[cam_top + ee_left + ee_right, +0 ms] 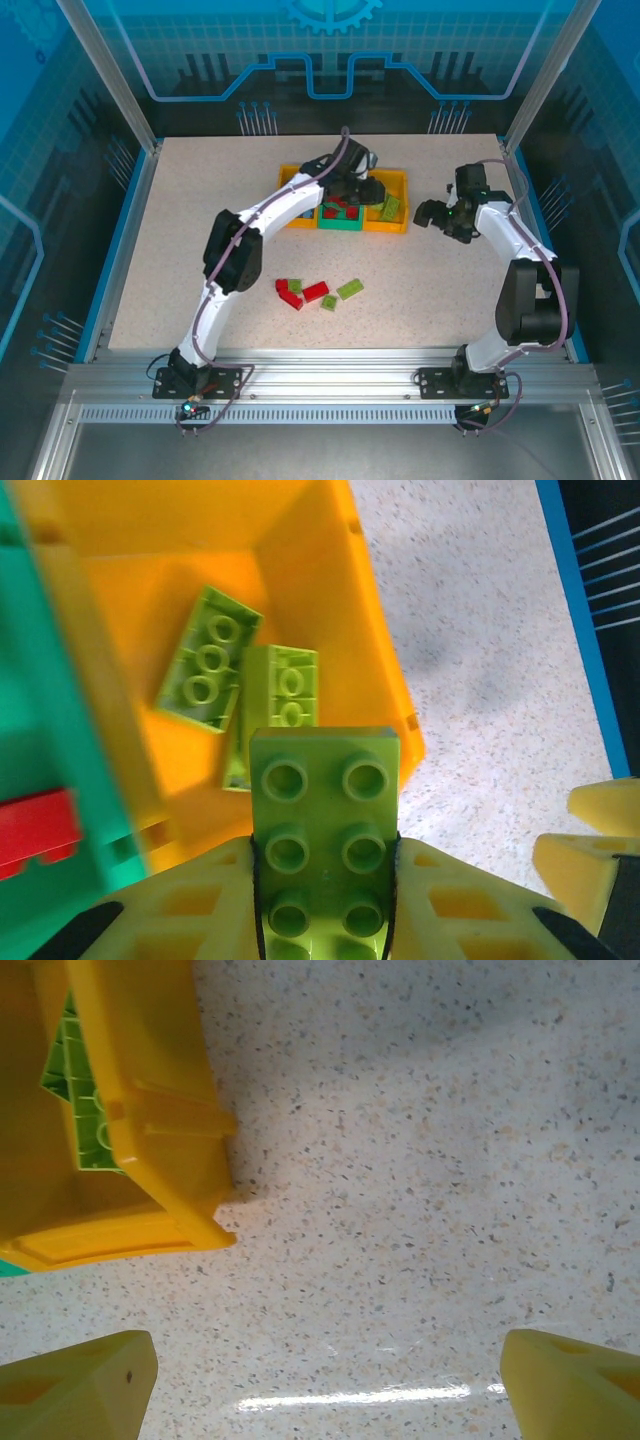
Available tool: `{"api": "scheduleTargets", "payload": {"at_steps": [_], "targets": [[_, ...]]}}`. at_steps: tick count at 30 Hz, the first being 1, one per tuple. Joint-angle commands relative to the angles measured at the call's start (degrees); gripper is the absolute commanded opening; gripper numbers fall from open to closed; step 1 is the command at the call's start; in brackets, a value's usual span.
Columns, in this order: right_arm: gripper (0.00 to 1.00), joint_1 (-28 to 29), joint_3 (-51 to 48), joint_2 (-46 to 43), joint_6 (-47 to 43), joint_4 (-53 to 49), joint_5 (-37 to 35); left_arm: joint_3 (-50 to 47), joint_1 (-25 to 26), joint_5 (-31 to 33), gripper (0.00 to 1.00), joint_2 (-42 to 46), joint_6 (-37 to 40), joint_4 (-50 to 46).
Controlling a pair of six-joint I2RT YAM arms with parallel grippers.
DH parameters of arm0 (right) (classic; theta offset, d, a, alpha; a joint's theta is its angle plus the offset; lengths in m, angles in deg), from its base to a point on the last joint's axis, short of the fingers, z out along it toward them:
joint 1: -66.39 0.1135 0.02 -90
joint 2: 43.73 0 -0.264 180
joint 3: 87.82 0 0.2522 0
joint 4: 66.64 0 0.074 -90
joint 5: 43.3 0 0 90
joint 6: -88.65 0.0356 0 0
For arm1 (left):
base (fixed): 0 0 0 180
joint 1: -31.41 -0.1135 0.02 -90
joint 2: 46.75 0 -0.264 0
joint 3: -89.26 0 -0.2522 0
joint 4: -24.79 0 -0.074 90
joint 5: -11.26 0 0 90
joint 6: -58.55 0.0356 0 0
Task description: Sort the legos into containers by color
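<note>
Gripping green brick (322, 800) firmly in left end effector (322, 900), poised over yellow bin (380, 630), upper left of wrist view, to join two greens (210, 660) inside. Hovering beside it with right end effector (330, 1380) wide open, empty. Awaiting sorting at centre of table (180, 250): loose legos (316, 291).

**Twin white arms with black joints and yellow-fingered claws**

The left arm (275, 210) and the right arm (505, 230) share one build: glossy white link shells and bulky black joint housings. A thin purplish cable (203, 325) runs along each from a flat black base plate (200, 380) up to the wrist. The left claw (325, 855) has pale yellow plastic fingers (190, 905) moulded with shallow rectangular pockets and dark patches at the outer edges. The right claw (330, 1375) shows plain, smooth, yellow wedge-shaped fingertips (80, 1380).
</note>
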Motion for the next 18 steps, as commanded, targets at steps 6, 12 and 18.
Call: {"api": "scheduleTargets", "payload": {"at_steps": [6, 12, 18], "targets": [[0.9, -1.07, -0.82, -1.05, -0.46, 0.83, 2.33, 6.34, 0.13, -1.09, 0.36, -5.71, -4.72, 1.15], [0.9, -0.98, -1.41, -1.43, -0.42, 1.19, 4.35, 6.39, 0.07, -0.76, 0.74, -5.21, -4.77, 0.54], [0.9, 1.73, -4.01, -4.97, -1.62, 0.97, 5.32, 2.39, 0.02, 0.21, 0.99, 0.87, -5.67, 2.25]]}}
